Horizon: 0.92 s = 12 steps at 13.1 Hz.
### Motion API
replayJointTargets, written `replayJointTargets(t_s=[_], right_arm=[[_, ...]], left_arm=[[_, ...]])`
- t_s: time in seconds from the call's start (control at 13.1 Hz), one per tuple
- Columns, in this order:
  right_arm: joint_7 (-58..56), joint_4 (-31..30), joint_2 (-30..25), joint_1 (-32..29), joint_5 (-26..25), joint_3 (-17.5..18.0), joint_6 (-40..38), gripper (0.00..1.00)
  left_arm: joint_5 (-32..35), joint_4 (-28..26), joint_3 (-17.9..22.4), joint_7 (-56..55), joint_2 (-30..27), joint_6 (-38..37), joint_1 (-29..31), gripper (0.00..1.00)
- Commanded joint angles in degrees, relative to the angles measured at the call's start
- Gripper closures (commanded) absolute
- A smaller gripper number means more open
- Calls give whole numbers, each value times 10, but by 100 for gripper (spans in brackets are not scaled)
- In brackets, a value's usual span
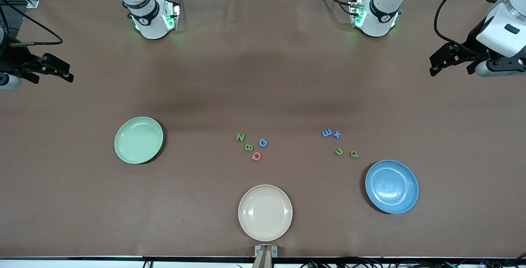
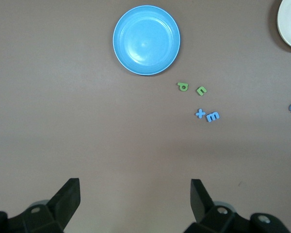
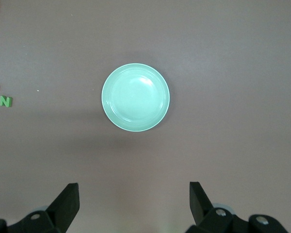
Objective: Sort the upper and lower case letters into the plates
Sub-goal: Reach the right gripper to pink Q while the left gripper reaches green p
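cream plate (image 1: 265, 213): nearest the front camera, empty, not one of my sorting targets.
blue plate (image 1: 391, 186): empty, toward the left arm's end of the table (image 1: 263, 75), a bit farther from the camera than the cream one.
mint plate (image 1: 139, 139): empty, toward the right arm's end.
capitals: 4 loose on the table near the middle: N (image 1: 240, 137), B (image 1: 248, 147), G (image 1: 263, 142), pink-red Q (image 1: 256, 156), close together.
lowercase: 4 loose just beside the blue plate, farther from the camera than it: m (image 1: 326, 132) touching or almost touching x (image 1: 337, 134), then u (image 1: 339, 151) and p (image 1: 354, 153).
left tool (image 1: 452, 60): jaws wide apart, nothing held, parked high at its own end of the table, well away from the letters.
right tool (image 1: 51, 70): jaws spread too, empty, parked at its own end; its wrist view looks down on the mint plate.
step: I judge sorting not begun, 0 of 8 letters in a plate.
next move: I'd send the left tool over p, nearest to the blue plate; letters are tiny and flat, so it needs a low, narrow pinch at the table surface. m and x sit tight, risk of nudging both.
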Motion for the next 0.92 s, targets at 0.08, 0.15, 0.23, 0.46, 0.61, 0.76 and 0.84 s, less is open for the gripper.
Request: replayJointTargets(t_s=[0.08, 0.15, 0.23, 0.46, 0.61, 0.76, 0.84], right_arm=[[3, -15, -15, 3, 7, -1, 2, 0], [3, -15, -15, 3, 7, -1, 2, 0], [3, -15, -15, 3, 7, -1, 0, 0], [10, -9, -7, 3, 3, -1, -2, 0], [5, 20, 58, -4, 7, -3, 3, 0], [2, 47, 117, 3, -4, -3, 27, 0], [4, 58, 143, 5, -2, -1, 23, 0]], left_arm=[[-8, 14, 1, 10, 5, -11, 1, 0], [-4, 18, 2, 10, 6, -11, 2, 0], [-1, 31, 2, 10, 18, -11, 1, 0], [1, 33, -3, 7, 50, 10, -4, 0], [17, 21, -5, 5, 82, 73, -7, 0], [22, -10, -8, -5, 121, 156, -16, 0], [40, -14, -9, -8, 149, 189, -21, 0]])
